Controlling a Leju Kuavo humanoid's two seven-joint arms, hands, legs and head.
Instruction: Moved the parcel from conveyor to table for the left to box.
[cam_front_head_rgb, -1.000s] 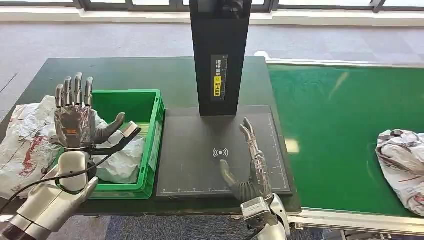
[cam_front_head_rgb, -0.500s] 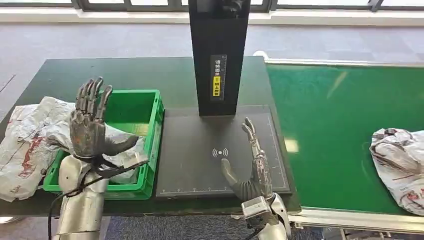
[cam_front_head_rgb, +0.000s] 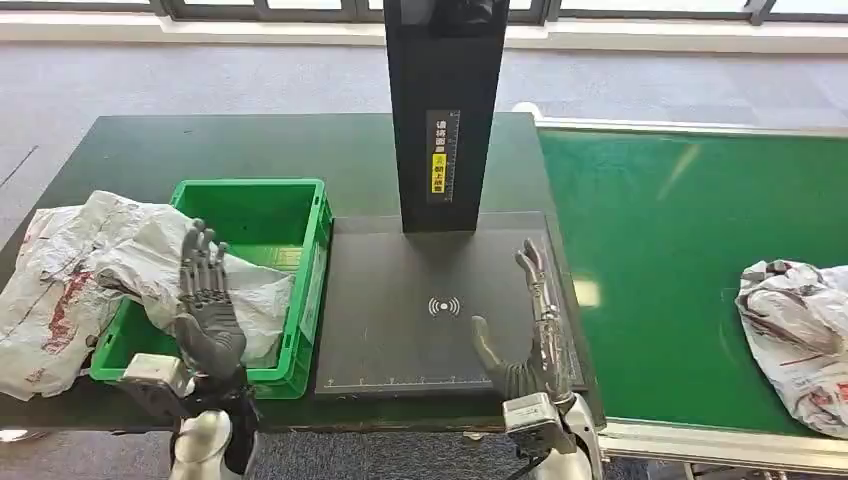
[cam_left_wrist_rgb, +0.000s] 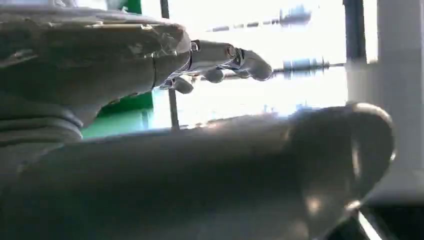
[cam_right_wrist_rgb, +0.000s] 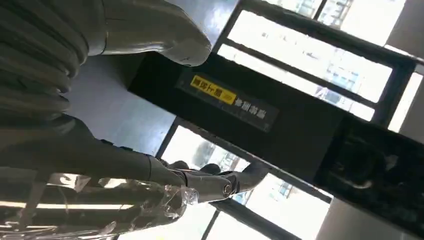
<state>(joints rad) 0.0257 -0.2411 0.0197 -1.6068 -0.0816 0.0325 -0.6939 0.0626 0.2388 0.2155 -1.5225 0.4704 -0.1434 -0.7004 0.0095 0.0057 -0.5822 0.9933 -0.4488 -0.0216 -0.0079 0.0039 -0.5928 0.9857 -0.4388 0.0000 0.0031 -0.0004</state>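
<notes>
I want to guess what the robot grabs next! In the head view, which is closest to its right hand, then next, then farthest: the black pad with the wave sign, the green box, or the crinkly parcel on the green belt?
From the right hand:
1. Black pad: right beneath the hand.
2. Green box: across the pad, on the robot's left.
3. Parcel: out at the belt's far right edge.

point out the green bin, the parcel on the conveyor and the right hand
green bin (cam_front_head_rgb: 318, 262): head view, right wall.
parcel on the conveyor (cam_front_head_rgb: 795, 335): head view, middle of the crumpled bag.
right hand (cam_front_head_rgb: 528, 345): head view, open palm.
</notes>
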